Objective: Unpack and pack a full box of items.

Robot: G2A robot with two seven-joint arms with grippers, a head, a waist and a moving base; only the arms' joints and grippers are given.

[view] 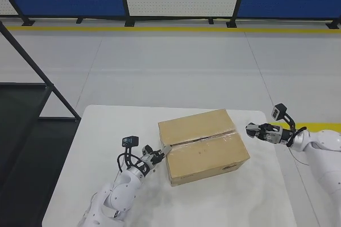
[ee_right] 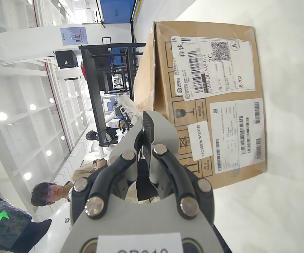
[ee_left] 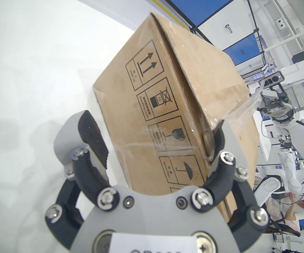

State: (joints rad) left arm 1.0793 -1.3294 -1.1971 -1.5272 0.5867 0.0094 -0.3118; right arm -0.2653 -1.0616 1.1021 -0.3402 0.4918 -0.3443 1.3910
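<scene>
Flaps closed, the cardboard box sits right of centre on the bench, its taped seam running from 9 to 3 o'clock in the top view. The left claw, released, brackets the 9 o'clock end, with one finger touching the seam's edge. At 3 o'clock, just off the box, the right claw is clenched, apparently on a strip of clear tape. Any peel would likely run along that axis.

A white table carries one closed cardboard box.
</scene>
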